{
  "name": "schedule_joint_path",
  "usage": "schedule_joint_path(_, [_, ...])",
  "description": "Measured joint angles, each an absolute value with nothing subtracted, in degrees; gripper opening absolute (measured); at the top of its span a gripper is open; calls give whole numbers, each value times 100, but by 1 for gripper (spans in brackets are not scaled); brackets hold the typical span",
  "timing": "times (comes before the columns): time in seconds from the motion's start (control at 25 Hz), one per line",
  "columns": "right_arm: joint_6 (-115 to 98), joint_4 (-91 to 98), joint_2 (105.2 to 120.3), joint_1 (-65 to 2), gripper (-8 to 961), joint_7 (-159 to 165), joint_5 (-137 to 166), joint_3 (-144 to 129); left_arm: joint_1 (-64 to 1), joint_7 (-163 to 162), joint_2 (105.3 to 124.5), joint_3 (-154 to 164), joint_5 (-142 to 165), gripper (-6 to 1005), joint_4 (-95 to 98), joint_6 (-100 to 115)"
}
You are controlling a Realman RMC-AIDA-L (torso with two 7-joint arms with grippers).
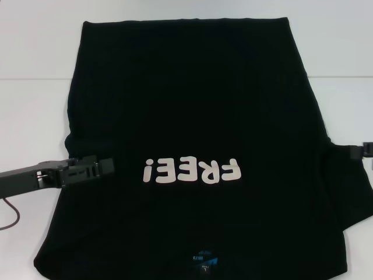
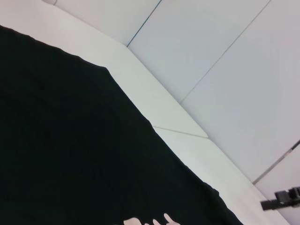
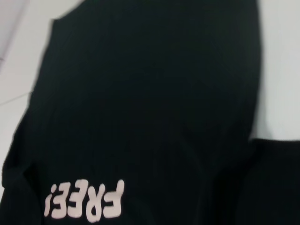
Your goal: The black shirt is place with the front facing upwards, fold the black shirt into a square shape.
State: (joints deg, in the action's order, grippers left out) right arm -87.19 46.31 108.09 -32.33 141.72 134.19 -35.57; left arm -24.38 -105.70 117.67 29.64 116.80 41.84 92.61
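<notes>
At mid-left, our left gripper [image 1: 96, 168] is opening above the soft, limp black shirt [image 1: 192, 105] near its edge; the right gripper is open, though how far we cannot tell.

The shirt [image 1: 192, 116] lies flat on the desk [image 1: 35, 52], collar end nearest the robot and hem farthest away. The left gripper [image 1: 99, 167] sits at the shirt's left edge, with the lettering [image 1: 191, 171] just to its right, between it and the right gripper [image 1: 360, 150] at the shirt's opposite edge. The neck label [image 1: 204, 261] lies nearer the robot than both grippers, roughly midway between them.
</notes>
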Motion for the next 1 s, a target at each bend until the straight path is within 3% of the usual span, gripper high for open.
schedule_joint_path(1.0, [-8955,4687,10896,-3229,891,14607,14647,-3620,-2601,-10495,11832,2874,11645,793,4150,9036])
